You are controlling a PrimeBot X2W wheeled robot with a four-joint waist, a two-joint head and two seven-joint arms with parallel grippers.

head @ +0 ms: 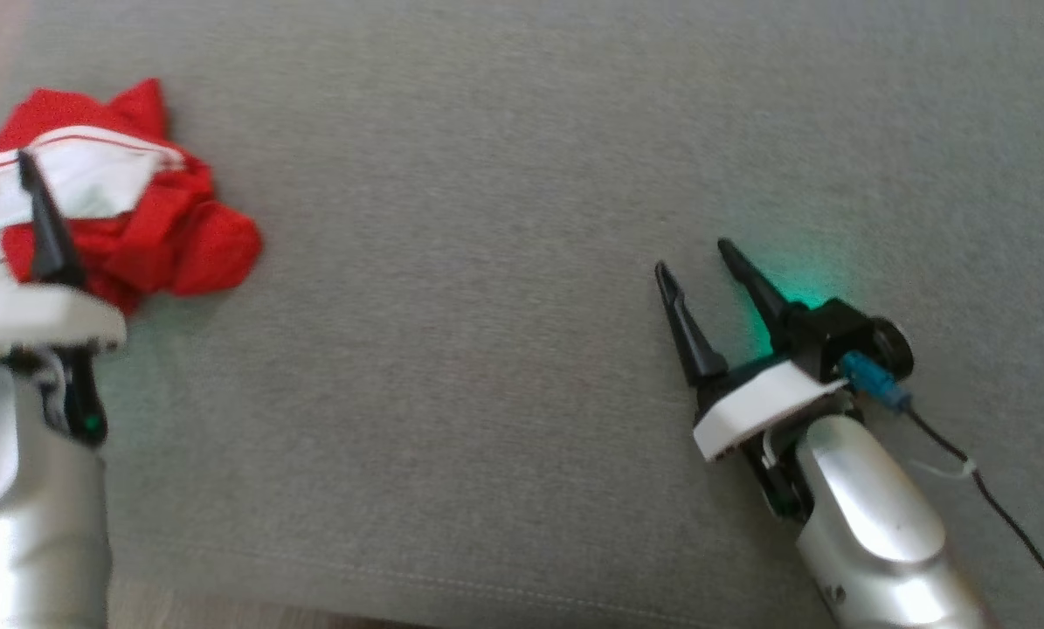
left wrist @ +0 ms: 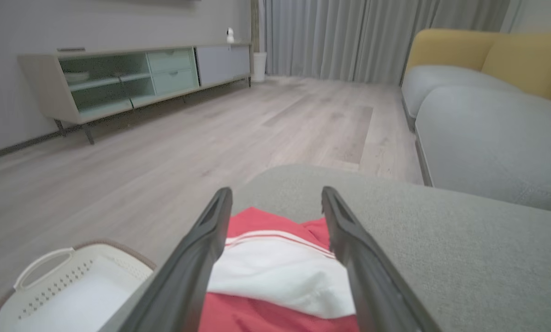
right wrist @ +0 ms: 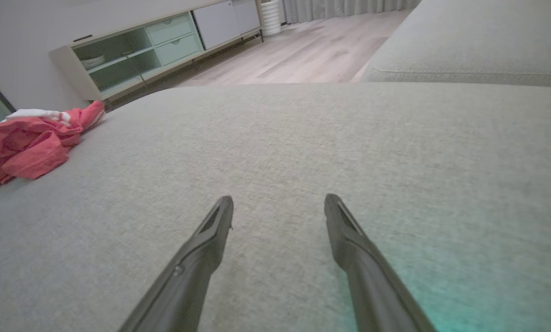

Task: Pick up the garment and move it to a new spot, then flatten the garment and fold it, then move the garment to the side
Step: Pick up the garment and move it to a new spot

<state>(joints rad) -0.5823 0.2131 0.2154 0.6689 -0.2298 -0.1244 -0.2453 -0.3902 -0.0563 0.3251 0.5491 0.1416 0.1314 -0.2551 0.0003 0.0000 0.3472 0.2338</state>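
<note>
A crumpled red and white garment (head: 172, 227) lies bunched near the far left edge of the grey cushion (head: 487, 349). My left gripper (left wrist: 277, 196) is open and hangs over its near side. In the left wrist view the garment (left wrist: 275, 267) shows between and below the two spread fingers, its white panel uppermost. I cannot tell whether the fingers (head: 45, 227) touch the cloth. My right gripper (head: 692, 256) is open at the right, low over bare cushion and far from the garment. In the right wrist view the garment (right wrist: 26, 143) sits at the far left, beyond that gripper (right wrist: 279, 199).
A white laundry basket (left wrist: 63, 290) stands on the wooden floor just past the cushion's left edge. A long low cabinet (left wrist: 118, 83) lines the wall, and a grey sofa with yellow back (left wrist: 487, 120) lies beyond. A black cable (head: 993, 498) trails from my right wrist.
</note>
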